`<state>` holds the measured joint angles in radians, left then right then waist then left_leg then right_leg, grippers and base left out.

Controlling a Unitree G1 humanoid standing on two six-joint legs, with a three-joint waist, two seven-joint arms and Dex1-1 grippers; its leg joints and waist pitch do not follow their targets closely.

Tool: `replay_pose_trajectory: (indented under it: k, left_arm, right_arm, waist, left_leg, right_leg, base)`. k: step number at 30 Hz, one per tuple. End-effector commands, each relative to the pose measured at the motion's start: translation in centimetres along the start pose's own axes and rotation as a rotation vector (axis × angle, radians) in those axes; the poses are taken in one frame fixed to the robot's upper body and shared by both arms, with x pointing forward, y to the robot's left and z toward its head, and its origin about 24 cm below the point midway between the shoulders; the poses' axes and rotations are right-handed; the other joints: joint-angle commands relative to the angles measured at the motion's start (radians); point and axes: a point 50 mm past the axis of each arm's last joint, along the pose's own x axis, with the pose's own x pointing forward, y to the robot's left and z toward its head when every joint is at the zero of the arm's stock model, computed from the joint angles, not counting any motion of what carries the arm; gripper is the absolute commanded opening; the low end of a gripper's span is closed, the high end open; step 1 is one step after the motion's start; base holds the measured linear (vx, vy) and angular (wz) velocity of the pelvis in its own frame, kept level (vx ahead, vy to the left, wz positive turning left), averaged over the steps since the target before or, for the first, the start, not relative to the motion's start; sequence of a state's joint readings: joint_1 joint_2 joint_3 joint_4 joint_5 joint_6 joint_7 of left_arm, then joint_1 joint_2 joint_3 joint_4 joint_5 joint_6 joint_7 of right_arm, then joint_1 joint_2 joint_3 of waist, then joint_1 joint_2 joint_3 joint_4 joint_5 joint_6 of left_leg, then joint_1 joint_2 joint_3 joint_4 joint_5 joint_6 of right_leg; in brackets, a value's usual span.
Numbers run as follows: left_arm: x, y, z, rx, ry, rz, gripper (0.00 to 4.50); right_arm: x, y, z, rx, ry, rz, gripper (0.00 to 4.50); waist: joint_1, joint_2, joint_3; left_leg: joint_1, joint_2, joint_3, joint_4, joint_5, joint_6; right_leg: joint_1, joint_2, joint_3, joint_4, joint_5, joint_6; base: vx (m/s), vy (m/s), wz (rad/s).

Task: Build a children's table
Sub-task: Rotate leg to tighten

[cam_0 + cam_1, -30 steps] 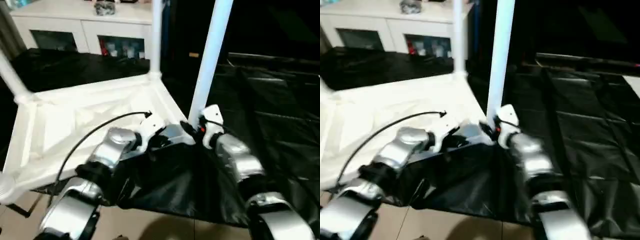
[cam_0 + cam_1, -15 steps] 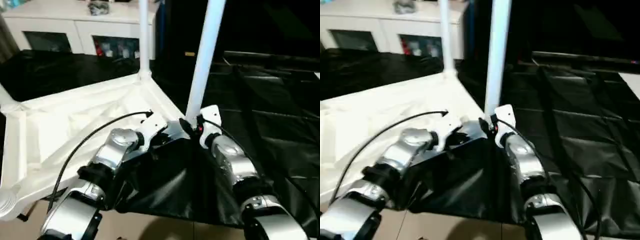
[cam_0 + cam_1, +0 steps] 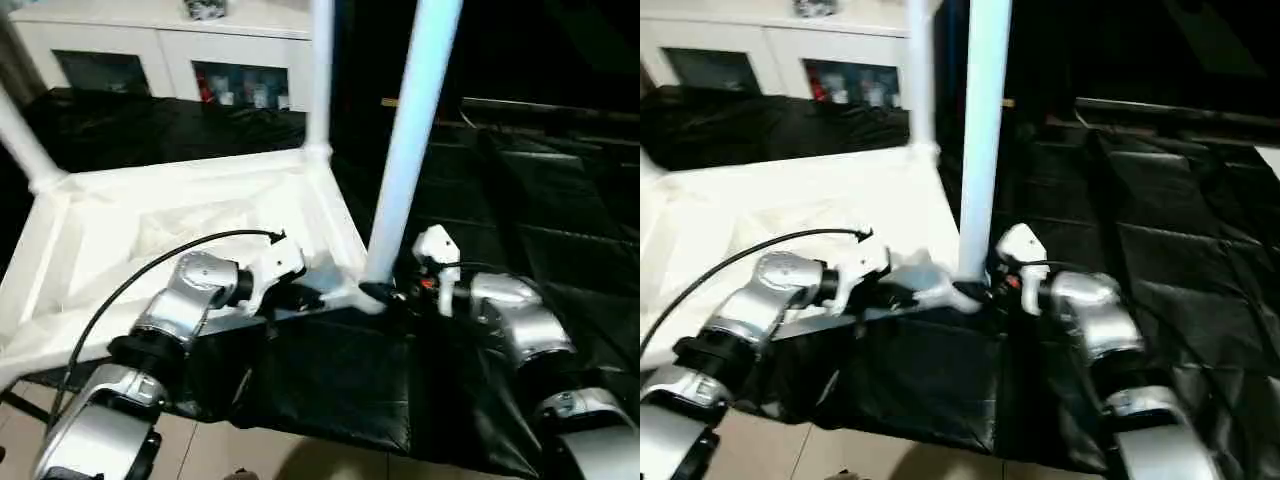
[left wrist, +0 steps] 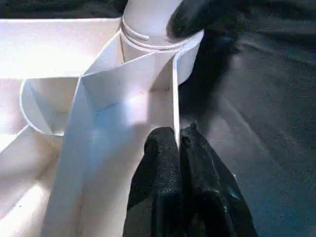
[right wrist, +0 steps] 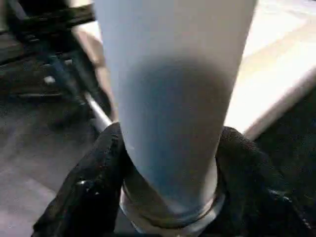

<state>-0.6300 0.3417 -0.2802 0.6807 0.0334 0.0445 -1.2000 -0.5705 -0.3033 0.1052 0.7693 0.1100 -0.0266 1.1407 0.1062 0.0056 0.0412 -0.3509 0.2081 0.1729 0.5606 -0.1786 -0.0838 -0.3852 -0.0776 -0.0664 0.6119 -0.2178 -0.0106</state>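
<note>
Right pincer [image 5: 170,197] clamped round base of white tapered leg [image 3: 405,160]; left pincer [image 4: 177,148] pinching ribbed tabletop [image 3: 150,230] rim.

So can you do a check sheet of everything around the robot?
Surface: black sheet under the work.
Job's things: tabletop upside down; three legs stand in corner sockets, and the near leg stands in its socket.
Clutter: nothing seen.
Hands: left hand pinches a tabletop rib, shut; right hand has a finger on each side of the near leg's base.
Cables: black cable loops over the left arm.
Surroundings: white cabinet with glass doors behind.
</note>
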Motion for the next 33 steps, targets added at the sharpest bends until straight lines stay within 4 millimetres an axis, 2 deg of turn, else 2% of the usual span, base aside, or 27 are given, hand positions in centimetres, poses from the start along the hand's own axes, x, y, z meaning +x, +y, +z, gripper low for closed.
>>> replay_pose_trajectory:
  k: [1,6,8,9,10,11,13,15,16,17,18,19,20,21,22,23,24,26,27,29,31,33]
  left_arm:
    - [0.1,-0.3,-0.1,0.014,0.017,-0.040,0.00]
    - [-0.4,-0.2,-0.3,0.008,0.021,-0.050,0.00]
    - [-0.4,-0.1,-0.3,0.007,0.022,-0.045,0.00]
    - [-0.4,-0.1,-0.3,0.007,0.022,-0.045,0.00]
    - [-0.3,0.0,-0.3,-0.002,0.020,-0.022,0.00]
    - [-0.2,0.1,-0.2,-0.004,0.019,-0.016,0.00]
    - [0.3,0.7,0.0,-0.027,0.009,0.078,0.00]
    - [0.9,1.3,0.4,-0.056,0.004,0.169,0.00]
    - [1.0,1.5,0.5,-0.064,0.004,0.201,0.00]
    - [1.2,1.6,0.6,-0.070,0.002,0.217,0.00]
    - [1.7,1.8,0.8,-0.093,-0.004,0.266,0.00]
    - [2.4,2.0,1.2,-0.119,-0.010,0.323,0.00]
    - [2.5,2.0,1.2,-0.122,-0.010,0.330,0.00]
    - [3.2,2.0,1.6,-0.142,-0.013,0.373,0.00]
    - [3.7,2.0,1.9,-0.152,-0.016,0.395,0.00]
    - [3.7,2.0,1.9,-0.152,-0.016,0.395,0.00]
    - [4.4,2.0,2.2,-0.163,-0.019,0.428,0.00]
    - [4.7,1.9,2.4,-0.163,-0.020,0.438,0.00]
    - [5.5,1.6,2.9,-0.160,-0.028,0.444,0.00]
    - [5.7,1.5,3.0,-0.158,-0.030,0.445,0.00]
    - [6.2,1.1,3.3,-0.141,-0.044,0.408,0.00]
    - [6.2,0.9,3.3,-0.131,-0.053,0.380,0.00]
  right_arm:
    - [1.0,1.5,-1.0,0.023,0.059,0.157,2.44]
    - [1.0,1.8,-0.8,0.032,0.047,0.218,2.26]
    - [1.1,2.1,-0.9,0.038,0.044,0.233,2.12]
    - [1.1,2.1,-0.9,0.038,0.044,0.233,2.12]
    - [1.3,2.3,-1.1,0.045,0.040,0.226,2.09]
    - [1.4,2.4,-1.1,0.046,0.039,0.223,2.07]
    - [1.9,2.5,-1.6,0.056,0.040,0.150,2.05]
    - [2.6,2.4,-2.2,0.060,0.053,0.028,2.03]
    - [2.8,2.3,-2.3,0.067,0.054,-0.016,2.01]
    - [3.0,2.2,-2.3,0.073,0.049,-0.048,2.01]
    - [3.6,2.0,-2.5,0.109,0.032,-0.150,1.99]
    - [4.4,1.9,-2.6,0.151,0.014,-0.252,1.99]
    - [4.5,1.9,-2.6,0.157,0.012,-0.265,1.98]
    - [5.3,1.8,-2.6,0.202,0.001,-0.364,1.98]
    - [5.8,1.7,-2.5,0.234,-0.007,-0.428,1.98]
    - [5.8,1.7,-2.5,0.234,-0.007,-0.428,1.98]
    - [6.6,1.7,-2.3,0.280,-0.020,-0.518,1.97]
    - [6.9,1.7,-2.2,0.293,-0.025,-0.544,1.97]
    - [7.7,1.9,-1.6,0.281,-0.041,-0.572,1.97]
    - [8.0,2.0,-1.3,0.265,-0.046,-0.574,1.97]
    - [8.3,2.3,-0.8,0.213,-0.065,-0.556,2.53]
    - [7.9,2.1,-0.7,0.232,-0.100,-0.545,2.67]
  waist:
    - [0.004,-0.009,-0.051]
    - [0.010,-0.008,-0.052]
    - [0.011,-0.010,-0.053]
    - [0.011,-0.006,-0.054]
    - [0.011,-0.009,-0.054]
    - [0.011,-0.006,-0.053]
    - [0.012,-0.006,-0.052]
    - [0.010,-0.005,-0.045]
    - [0.009,-0.006,-0.042]
    - [0.008,-0.006,-0.041]
    - [0.005,-0.005,-0.040]
    - [0.001,-0.003,-0.039]
    - [-0.002,-0.004,-0.039]
    - [-0.004,0.000,-0.039]
    - [-0.006,0.003,-0.039]
    - [-0.008,0.002,-0.039]
    - [-0.012,-0.001,-0.040]
    - [-0.017,0.005,-0.040]
    - [-0.016,0.006,-0.041]
    - [-0.016,0.004,-0.042]
    - [-0.016,0.004,-0.045]
    - [-0.016,0.006,-0.047]
  left_leg:
    - [0.001,0.029,0.003,-0.055,-0.176,0.073]
    - [0.001,0.028,0.002,-0.054,-0.162,0.063]
    - [0.001,0.027,0.002,-0.053,-0.146,0.063]
    - [0.000,0.027,0.001,-0.053,-0.143,0.063]
    - [0.000,0.026,0.003,-0.052,-0.141,0.064]
    - [0.000,0.026,0.002,-0.052,-0.141,0.063]
    - [0.002,0.027,0.002,-0.053,-0.148,0.059]
    - [0.005,0.027,0.002,-0.060,-0.196,0.039]
    - [0.010,0.024,-0.001,-0.065,-0.247,0.018]
    - [0.011,0.025,-0.003,-0.066,-0.263,0.011]
    - [0.011,0.025,-0.004,-0.069,-0.278,0.000]
    - [0.013,0.027,-0.007,-0.072,-0.288,-0.014]
    - [0.014,0.027,-0.010,-0.075,-0.306,-0.023]
    - [0.009,0.024,-0.012,-0.077,-0.313,-0.025]
    - [0.009,0.025,-0.012,-0.077,-0.315,-0.026]
    - [0.010,0.025,-0.012,-0.077,-0.321,-0.029]
    - [0.014,0.022,-0.011,-0.075,-0.339,-0.025]
    - [0.013,0.021,-0.011,-0.075,-0.342,-0.024]
    - [0.012,0.019,-0.009,-0.073,-0.333,-0.018]
    - [0.010,0.019,-0.008,-0.072,-0.322,-0.014]
    - [0.005,0.019,-0.007,-0.070,-0.290,-0.001]
    - [0.004,0.019,-0.005,-0.068,-0.270,0.008]
  right_leg:
    - [0.044,-0.065,0.043,-0.069,-0.097,-0.245]
    - [0.045,-0.065,0.044,-0.064,-0.069,-0.252]
    - [0.047,-0.064,0.043,-0.060,-0.040,-0.256]
    - [0.047,-0.064,0.043,-0.059,-0.032,-0.257]
    - [0.048,-0.064,0.043,-0.060,-0.024,-0.258]
    - [0.048,-0.064,0.044,-0.061,-0.021,-0.257]
    - [0.047,-0.063,0.043,-0.062,-0.027,-0.258]
    - [0.041,-0.065,0.044,-0.073,-0.116,-0.241]
    - [0.042,-0.069,0.044,-0.084,-0.229,-0.219]
    - [0.040,-0.071,0.046,-0.087,-0.276,-0.207]
    - [0.038,-0.073,0.048,-0.093,-0.333,-0.186]
    - [0.032,-0.072,0.049,-0.095,-0.360,-0.174]
    - [0.032,-0.074,0.047,-0.099,-0.385,-0.164]
    - [0.035,-0.072,0.046,-0.100,-0.389,-0.154]
    - [0.033,-0.072,0.047,-0.100,-0.382,-0.153]
    - [0.031,-0.072,0.047,-0.101,-0.381,-0.153]
    - [0.028,-0.070,0.047,-0.104,-0.382,-0.152]
    - [0.026,-0.069,0.048,-0.105,-0.366,-0.154]
    - [0.027,-0.068,0.049,-0.104,-0.344,-0.156]
    - [0.027,-0.067,0.049,-0.103,-0.327,-0.158]
    - [0.032,-0.066,0.049,-0.098,-0.274,-0.163]
    - [0.034,-0.064,0.050,-0.093,-0.227,-0.174]
  base:
    - [0.000,0.000,0.00]
    - [0.000,0.000,0.00]
    - [0.000,0.000,0.00]
    - [0.000,0.000,0.00]
    - [0.000,0.000,0.00]
    - [0.000,0.000,0.00]
    - [0.000,0.000,0.00]
    - [0.000,0.000,0.00]
    - [0.000,0.000,0.00]
    - [-0.050,0.000,-0.01]
    - [0.000,0.000,0.00]
    - [0.000,0.000,0.00]
    - [0.000,0.000,0.00]
    - [0.000,0.000,0.00]
    - [0.000,0.000,0.00]
    - [0.000,0.000,0.00]
    - [0.000,0.000,0.00]
    - [0.000,0.000,0.00]
    - [0.000,0.000,0.00]
    - [0.000,0.000,0.00]
    - [0.000,0.000,0.00]
    - [0.000,0.000,0.00]
